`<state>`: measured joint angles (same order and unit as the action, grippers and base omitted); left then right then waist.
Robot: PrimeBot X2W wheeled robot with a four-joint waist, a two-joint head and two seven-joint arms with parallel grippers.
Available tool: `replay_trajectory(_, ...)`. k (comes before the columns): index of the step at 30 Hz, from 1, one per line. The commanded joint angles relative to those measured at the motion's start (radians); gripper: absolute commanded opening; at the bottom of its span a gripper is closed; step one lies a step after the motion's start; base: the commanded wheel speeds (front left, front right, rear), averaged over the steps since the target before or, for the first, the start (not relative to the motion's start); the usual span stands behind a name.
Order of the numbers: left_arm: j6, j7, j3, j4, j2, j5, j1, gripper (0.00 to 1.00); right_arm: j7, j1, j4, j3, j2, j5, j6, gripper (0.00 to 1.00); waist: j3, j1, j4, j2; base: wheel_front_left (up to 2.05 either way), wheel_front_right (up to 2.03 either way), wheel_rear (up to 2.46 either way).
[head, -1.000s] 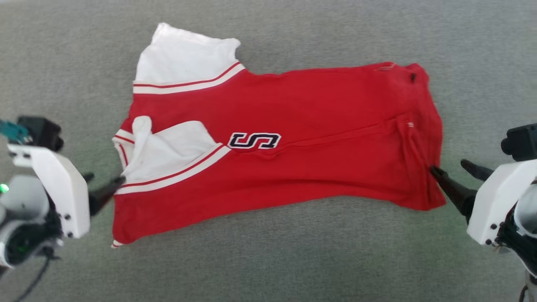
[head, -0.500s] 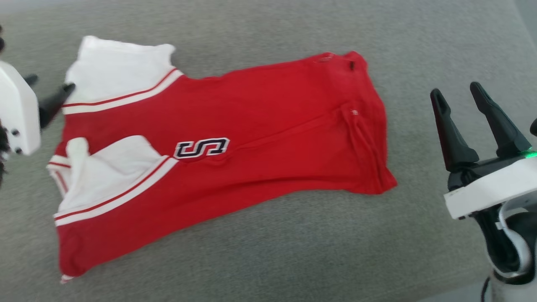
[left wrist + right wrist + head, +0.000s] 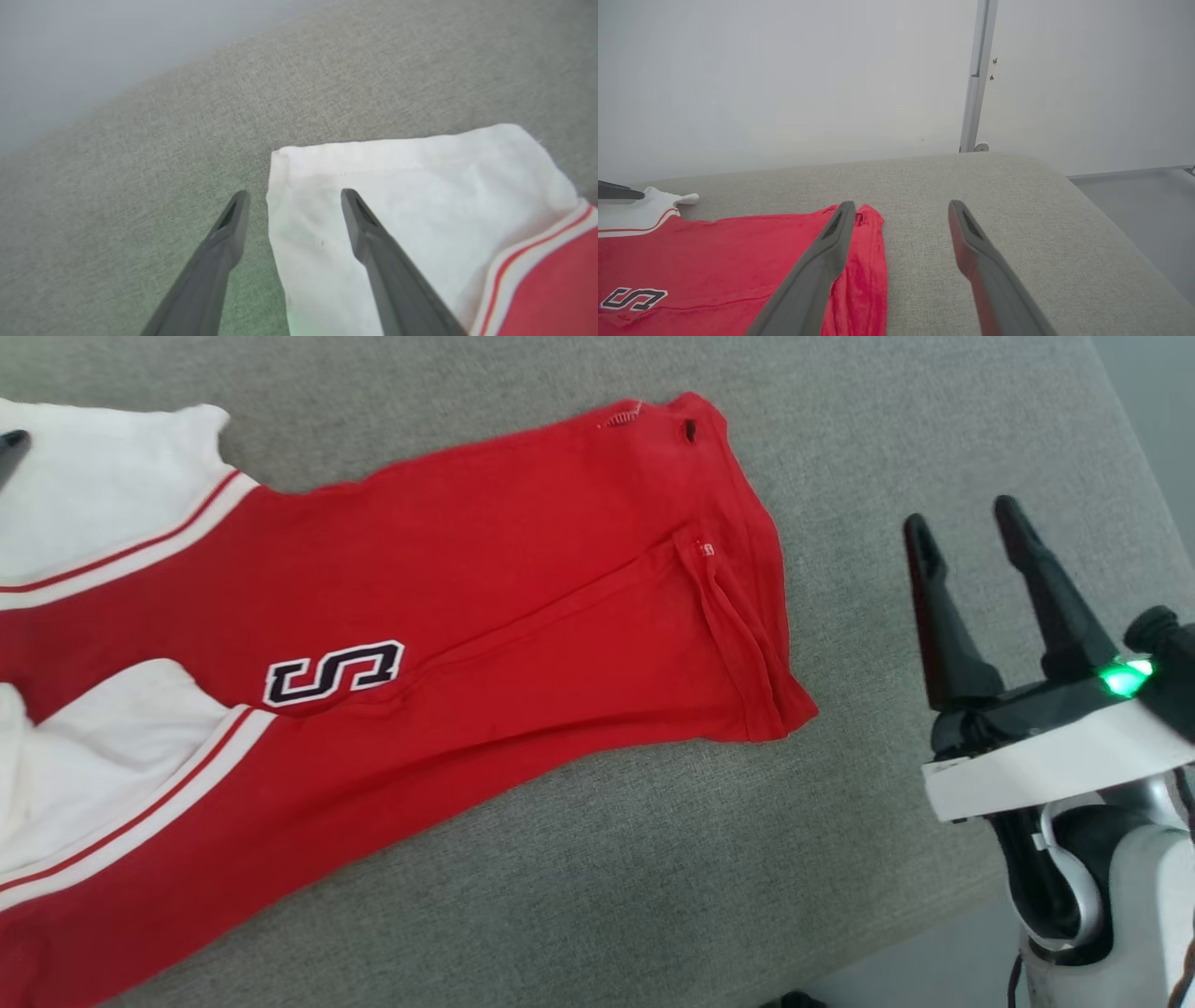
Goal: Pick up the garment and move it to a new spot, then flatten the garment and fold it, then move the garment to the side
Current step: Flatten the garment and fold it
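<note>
Head view: one garment, a soft, light red jersey, lies spread across the grey cushion. The right pincer stands spread beside its hem, not touching it.

Left wrist view: the left pincer, also spread, straddles a white sleeve's edge, a likely pinch point.

Right wrist view: the limp hem corner offers the second.

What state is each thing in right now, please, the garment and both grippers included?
garment, lying on the grey cushion, creased, one white sleeve folded onto the red front, unheld.
left gripper, open, empty, straddling the other white sleeve at its edge.
right gripper, open, empty, apart from the hem.
green light, lit.
</note>
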<state>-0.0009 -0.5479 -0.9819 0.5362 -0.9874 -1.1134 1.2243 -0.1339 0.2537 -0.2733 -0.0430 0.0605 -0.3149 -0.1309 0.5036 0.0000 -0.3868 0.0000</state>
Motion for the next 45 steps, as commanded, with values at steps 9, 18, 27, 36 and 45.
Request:
replay_trajectory(9, -0.023, -0.106, -0.048, 0.174, 0.085, 0.008, 0.030, 0.00, -0.070, 0.116, 0.052, -0.050, 0.022, -0.019, 0.000, 1.00, 0.062, 0.0000, -0.007, 0.0000, 0.00, 0.00, 0.00)
replay_trajectory(18, -0.053, -0.163, -0.072, 0.216, 0.168, 0.031, 0.101, 0.00, -0.253, 0.425, 0.294, -0.167, 0.125, -0.115, 0.001, 1.00, 0.095, 0.0000, 0.028, 0.0000, 0.00, 0.00, 0.00)
replay_trajectory(27, -0.078, -0.131, -0.074, 0.235, 0.237, 0.039, 0.137, 0.00, -0.433, 0.665, 0.588, -0.278, 0.180, -0.201, 0.001, 1.00, 0.108, 0.0000, 0.077, 0.0000, 0.00, 0.00, 0.00)
replay_trajectory(36, -0.098, -0.076, -0.064, 0.257, 0.296, 0.023, 0.146, 0.00, -0.632, 0.771, 0.794, -0.393, 0.181, -0.309, 0.000, 0.00, 0.104, 0.0000, 0.126, 0.0000, 0.00, 0.00, 0.00)
replay_trajectory(45, -0.107, -0.006, -0.051, 0.274, 0.327, 0.024, 0.165, 0.00, -0.579, 0.778, 0.801, -0.415, 0.262, -0.345, 0.001, 0.00, 0.036, 0.0000, 0.186, 0.0000, 0.00, 0.00, 0.00)
